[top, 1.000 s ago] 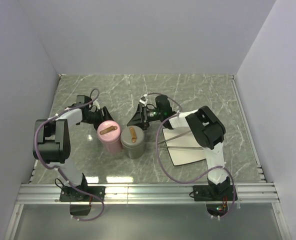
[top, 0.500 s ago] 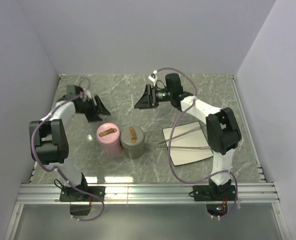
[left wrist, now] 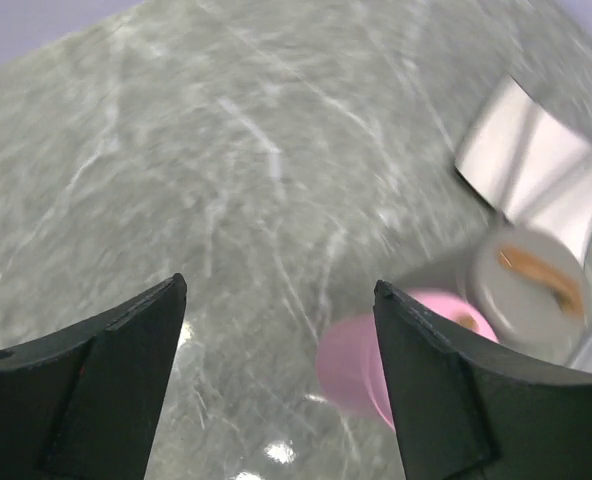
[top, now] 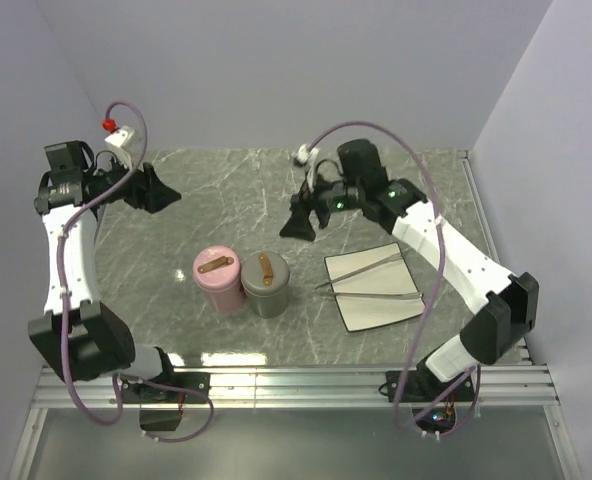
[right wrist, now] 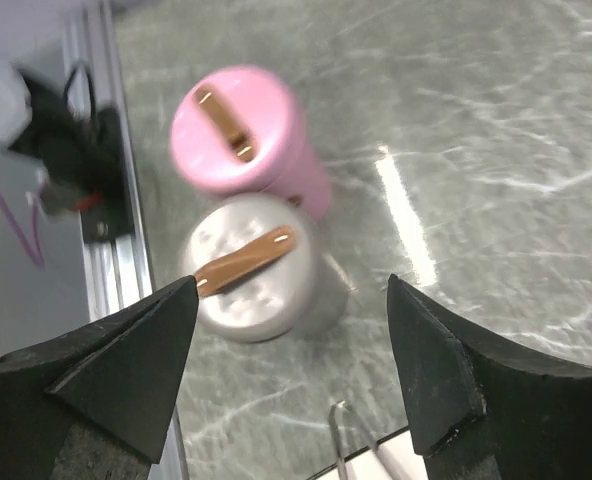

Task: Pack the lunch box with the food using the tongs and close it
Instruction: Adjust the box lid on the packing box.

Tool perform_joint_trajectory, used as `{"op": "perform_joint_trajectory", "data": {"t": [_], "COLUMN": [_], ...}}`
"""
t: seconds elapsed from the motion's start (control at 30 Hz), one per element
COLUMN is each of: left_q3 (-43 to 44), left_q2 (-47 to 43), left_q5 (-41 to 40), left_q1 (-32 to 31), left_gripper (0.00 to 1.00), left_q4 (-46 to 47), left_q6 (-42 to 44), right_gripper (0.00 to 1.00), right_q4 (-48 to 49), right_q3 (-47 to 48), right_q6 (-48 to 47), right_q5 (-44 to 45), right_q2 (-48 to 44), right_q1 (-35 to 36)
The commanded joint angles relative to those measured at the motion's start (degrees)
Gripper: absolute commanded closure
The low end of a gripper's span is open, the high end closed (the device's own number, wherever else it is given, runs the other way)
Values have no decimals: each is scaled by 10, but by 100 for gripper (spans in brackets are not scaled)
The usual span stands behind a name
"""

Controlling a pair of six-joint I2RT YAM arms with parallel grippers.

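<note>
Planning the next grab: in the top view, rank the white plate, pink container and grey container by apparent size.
1. white plate, clearly largest.
2. pink container and grey container: they look about alike, so no ranking between them.

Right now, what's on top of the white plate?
Only the tongs lie on the white plate, their arms spread in a narrow V. No food shows on it. Lids cover the pink container and the grey container beside it, so their contents are hidden.
</note>
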Motion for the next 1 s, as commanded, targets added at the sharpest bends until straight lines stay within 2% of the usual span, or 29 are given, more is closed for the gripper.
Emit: {"op": "perform_joint_trajectory", "data": {"t": [0.0,0.03,0.1,0.2,0.23,0.27,0.43,0.67,0.8,0.97], "left_q3": [-4,-27,-52,-84,-98,-106,-154,-210,-246,-285], "left_q2": [-50,-71,-90,-112,-113,-114,-127,-162,-198,-227], "left_q5": [140,155,165,180,181,180,182,150,111,57], "left_q1": [3,3,3,2,-3,-5,-16,-62,-103,-135], "left_gripper": [19,20,20,21,21,21,23,25,25,26], "left_q4": [-206,-219,-225,-293,-355,-371,-370,-253,-145,-56], "left_q6": [296,367,384,488,580,615,648,563,466,402], "right_gripper": [18,18,19,21,21,21,23,25,25,25], "right_q4": [-23,-3,14,41,54,74,99,116,129,146], "right_q3": [-43,-67,-86,-115,-137,-146,-164,-152,-186,-215], "right_q6": [-89,-93,-91,-92,-93,-98,-91,-83,-97,-107], "right_q5": [103,125,152,189,195,205,211,213,235,249], "right_q2": [-41,-57,-67,-76,-87,-91,-77,-41,-34,-29], "right_q1": [55,65,91,125,132,139,167,194,209,212]}}
